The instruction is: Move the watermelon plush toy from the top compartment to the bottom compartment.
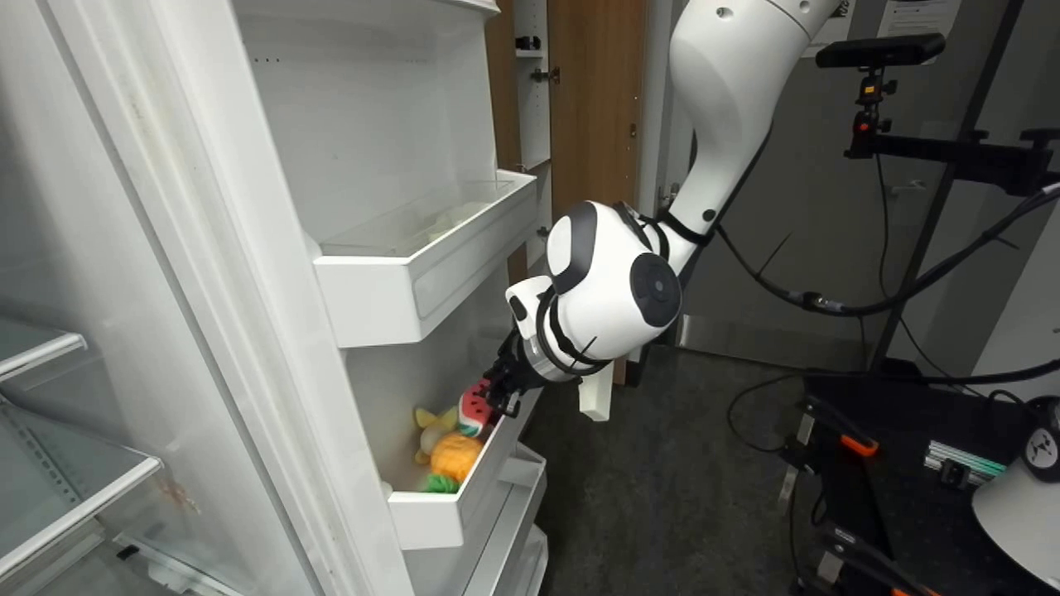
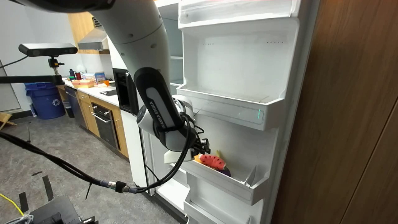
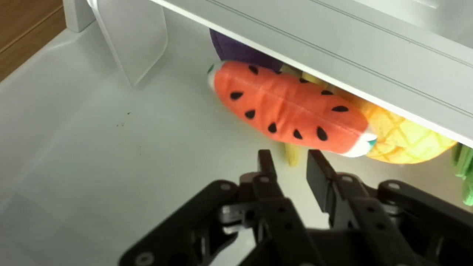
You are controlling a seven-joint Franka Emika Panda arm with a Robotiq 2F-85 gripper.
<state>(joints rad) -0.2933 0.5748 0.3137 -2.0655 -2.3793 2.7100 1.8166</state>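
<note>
The watermelon plush toy (image 3: 292,107), a red-pink wedge with black seeds and white-green ends, rests on other toys inside the bottom compartment (image 2: 222,180). It also shows in both exterior views, beside the gripper (image 1: 505,401). In the wrist view my gripper (image 3: 291,157) is partly open, its fingers apart and nothing gripped between them. The fingertips point at the toy's long side; whether they touch it, I cannot tell. Higher on the door sits the top compartment (image 1: 472,265), a long white bin with no watermelon visible in it.
Under and beside the watermelon lie a yellow-orange plush (image 3: 414,136) with green leaves and a purple toy (image 3: 244,50). The bin's front wall (image 3: 369,62) partly covers them. A clear divider (image 3: 136,40) stands near one end. The upper bin overhangs the arm's working space.
</note>
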